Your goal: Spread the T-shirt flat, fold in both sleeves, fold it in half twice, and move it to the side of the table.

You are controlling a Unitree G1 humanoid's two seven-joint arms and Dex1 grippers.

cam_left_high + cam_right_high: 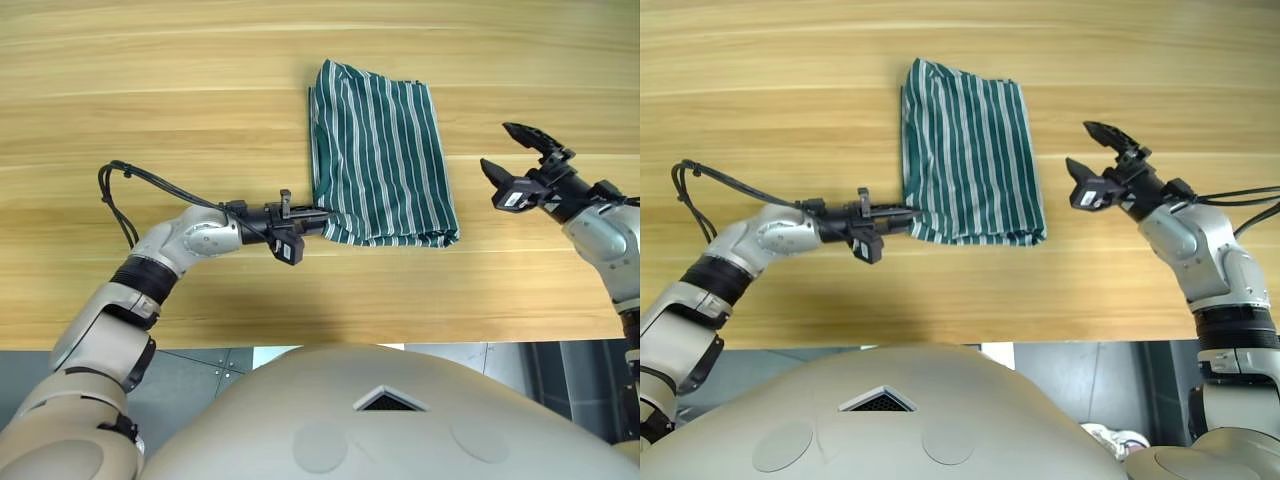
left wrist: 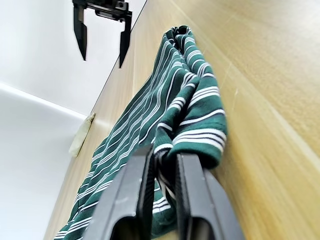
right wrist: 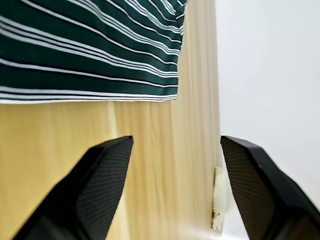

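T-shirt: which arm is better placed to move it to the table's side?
Left. The left gripper is shut on the near corner of the folded T-shirt; the right gripper hangs open, apart from it.

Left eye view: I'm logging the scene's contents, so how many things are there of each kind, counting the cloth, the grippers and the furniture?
green striped T-shirt: 1
grippers: 2 (left gripper, right gripper)
wooden table: 1
Total: 4
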